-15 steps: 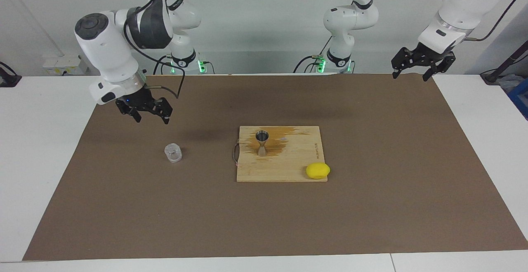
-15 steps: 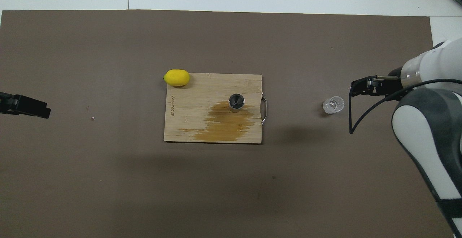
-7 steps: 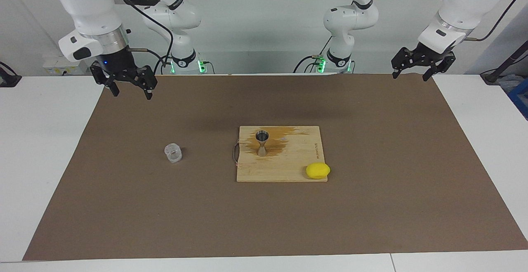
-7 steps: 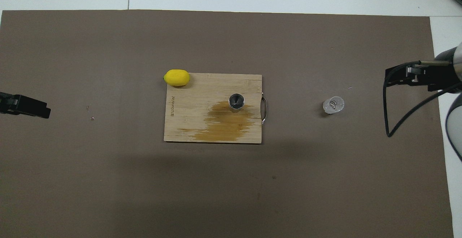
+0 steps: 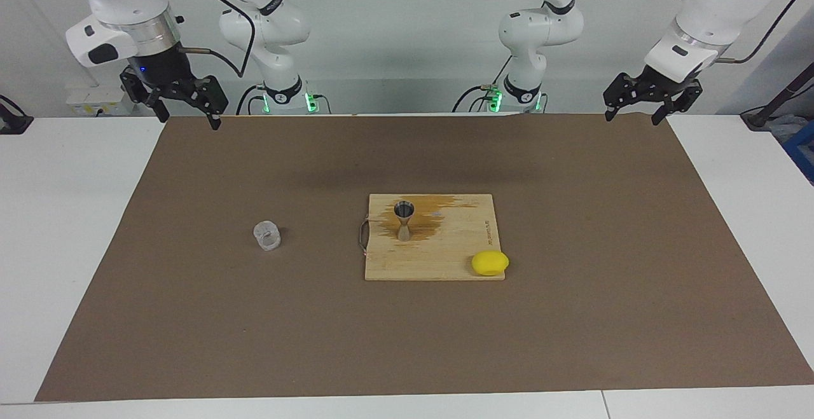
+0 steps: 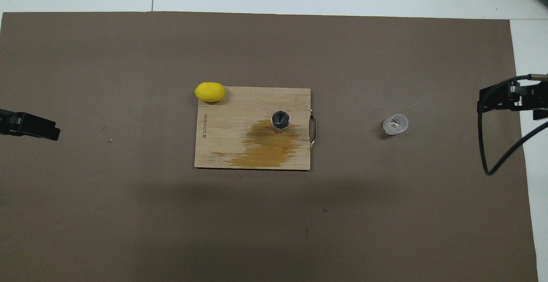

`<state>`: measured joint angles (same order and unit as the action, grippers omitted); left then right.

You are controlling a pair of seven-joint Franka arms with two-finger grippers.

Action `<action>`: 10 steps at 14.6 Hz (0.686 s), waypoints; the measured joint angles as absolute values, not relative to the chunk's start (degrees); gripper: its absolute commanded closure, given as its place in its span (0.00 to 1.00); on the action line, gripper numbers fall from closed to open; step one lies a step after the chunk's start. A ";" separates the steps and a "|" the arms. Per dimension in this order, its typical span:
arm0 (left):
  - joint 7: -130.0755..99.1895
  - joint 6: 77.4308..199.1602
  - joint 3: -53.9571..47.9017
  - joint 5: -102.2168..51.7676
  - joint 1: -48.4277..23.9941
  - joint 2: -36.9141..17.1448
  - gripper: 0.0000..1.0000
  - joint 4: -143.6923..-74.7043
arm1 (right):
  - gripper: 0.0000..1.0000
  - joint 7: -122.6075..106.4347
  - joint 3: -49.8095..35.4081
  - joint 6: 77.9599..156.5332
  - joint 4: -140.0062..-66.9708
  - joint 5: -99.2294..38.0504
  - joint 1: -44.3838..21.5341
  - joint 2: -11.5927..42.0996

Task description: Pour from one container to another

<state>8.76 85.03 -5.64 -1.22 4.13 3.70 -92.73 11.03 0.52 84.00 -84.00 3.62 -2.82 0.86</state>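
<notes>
Both grippers are spread and grasp nothing: the right gripper (image 5: 184,112) hangs over the brown mat's (image 5: 572,317) side edge, the left gripper (image 5: 636,109) waits over the other. Facing view: glass cup (image 5: 267,236) stands at nine o'clock from the metal jigger (image 5: 404,220), which is upright on the stained cutting board (image 5: 432,263); lemon (image 5: 489,262) at the jigger's four o'clock.

Two high, distant views from opposite table ends, sharing the mat (image 5: 572,317).
</notes>
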 measured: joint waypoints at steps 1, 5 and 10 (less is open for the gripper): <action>8.76 85.03 -5.63 -1.22 4.13 3.70 0.00 -92.73 | 0.00 11.03 0.49 83.93 -84.29 3.45 -2.81 0.88; 8.76 85.03 -5.64 -1.22 4.13 3.70 0.00 -92.73 | 0.00 11.03 0.77 84.17 -86.48 1.19 -2.35 0.69; 8.76 85.03 -5.63 -1.22 4.13 3.70 0.00 -92.73 | 0.00 11.05 0.76 84.36 -88.77 1.09 -2.39 -0.36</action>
<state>8.76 85.03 -5.63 -1.22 4.13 3.70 -92.73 11.05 0.76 84.36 -88.77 1.09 -2.39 -0.36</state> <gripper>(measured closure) 0.000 0.000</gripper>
